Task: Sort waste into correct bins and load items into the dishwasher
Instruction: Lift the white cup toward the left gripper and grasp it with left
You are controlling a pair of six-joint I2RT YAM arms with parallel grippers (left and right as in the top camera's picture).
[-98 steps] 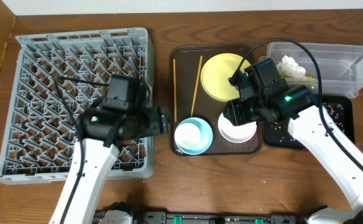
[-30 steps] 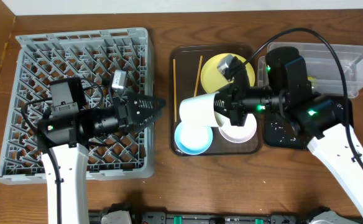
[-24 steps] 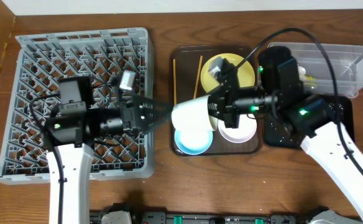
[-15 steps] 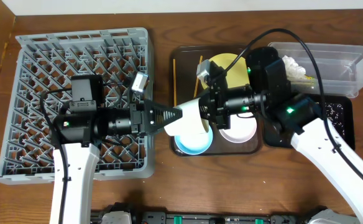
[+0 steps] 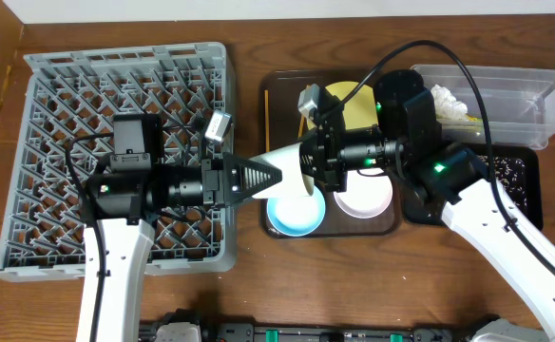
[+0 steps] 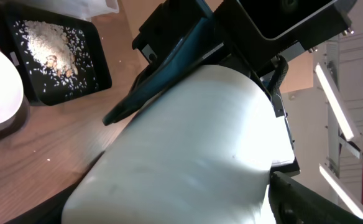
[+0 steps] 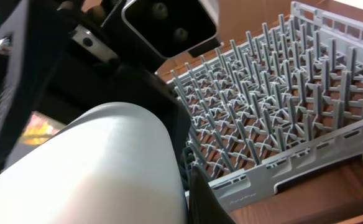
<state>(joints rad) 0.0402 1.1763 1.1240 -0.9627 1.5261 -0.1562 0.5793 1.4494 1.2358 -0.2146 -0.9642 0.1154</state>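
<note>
Right gripper (image 5: 308,163) was clamped on the white cup (image 5: 287,169), holding it on its side in the air. The cup sat over the left rim of the brown tray (image 5: 273,81), above the far edge of the light blue bowl (image 5: 295,214).

Left gripper (image 5: 270,178) reached in from the dish rack (image 5: 40,66) side with its tips at the cup's free end. In the left wrist view the cup filled the space between the fingers. I couldn't tell if they had closed on it.

Only a narrow strip of bare table lay between the rack's right wall and the tray, and the left gripper's fingers were over it. The chopsticks (image 5: 267,123) lay along the tray's left side, just behind the cup. The white bowl (image 5: 363,201) and yellow plate (image 5: 354,109) sat under the right arm. The clear tub (image 5: 534,81) and black tray (image 5: 520,171) were well apart to the right.
</note>
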